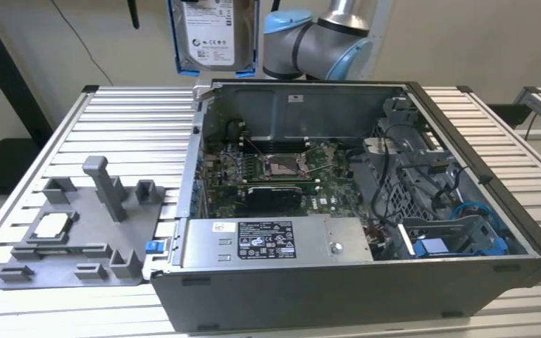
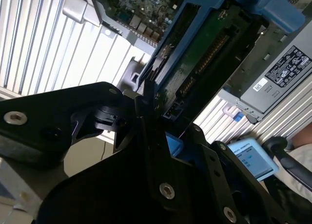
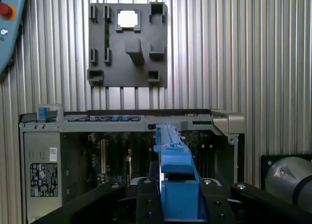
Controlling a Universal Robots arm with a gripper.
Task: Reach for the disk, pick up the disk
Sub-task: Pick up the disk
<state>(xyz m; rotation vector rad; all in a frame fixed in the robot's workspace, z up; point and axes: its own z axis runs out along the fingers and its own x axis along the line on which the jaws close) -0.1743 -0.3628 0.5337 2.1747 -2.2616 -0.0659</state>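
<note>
A silver hard drive, the disk (image 1: 206, 32), hangs upright in the air at the top of the exterior view, toward the exterior view's left, with its white label facing the camera and blue frame rails down both sides. It touches nothing below and sits well above the ribbed metal counter (image 1: 110, 127) and the open computer case (image 1: 346, 211). The grey and blue robot arm (image 1: 318, 42) stands just beside it. In the first wrist view the black fingers (image 3: 146, 204) are closed narrowly on the disk's blue frame (image 3: 170, 156), seen edge-on. Gripping the frame likely spares the label face and the circuit board. The second wrist view shows the disk's green circuit-board side (image 2: 209, 53) rising out of the fingers (image 2: 146, 151). A grey fixture plate (image 1: 82, 225) lies flat on the counter at the exterior view's left, holding a small square chip (image 1: 53, 224). The pickup looks done.
</note>
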